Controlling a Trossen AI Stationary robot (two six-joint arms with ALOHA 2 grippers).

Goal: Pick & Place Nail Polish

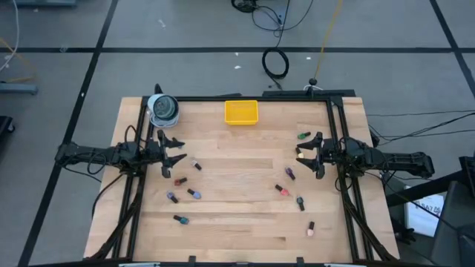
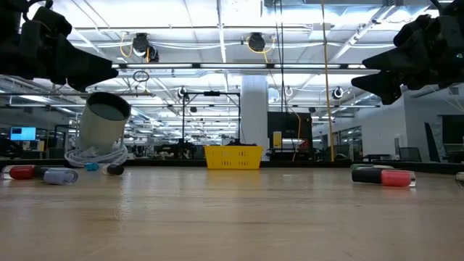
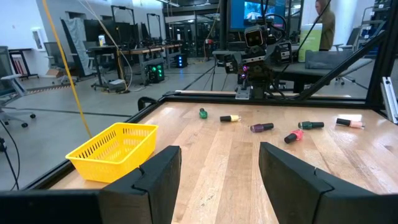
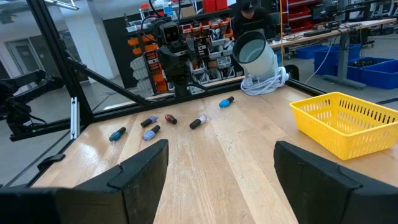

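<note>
While low view hides most, high view shows 12 nail polish bottles [image 1: 194,193].

The bench [image 1: 245,185] was pale wood in long planks, smooth with a soft sheen, edged by a matt black metal frame [image 1: 245,98]. Ahead of the left gripper's [image 3: 219,180] matt black plastic fingers [image 3: 157,177], the yellow tray [image 3: 115,151] looked like latticed plastic, and the nail polish bottles [image 3: 262,127] beyond had glossy coloured bodies under dark caps. Beyond the right gripper's [image 4: 221,174] matching matt fingers [image 4: 144,168] the open cylindrical container looked dull grey-white.
</note>
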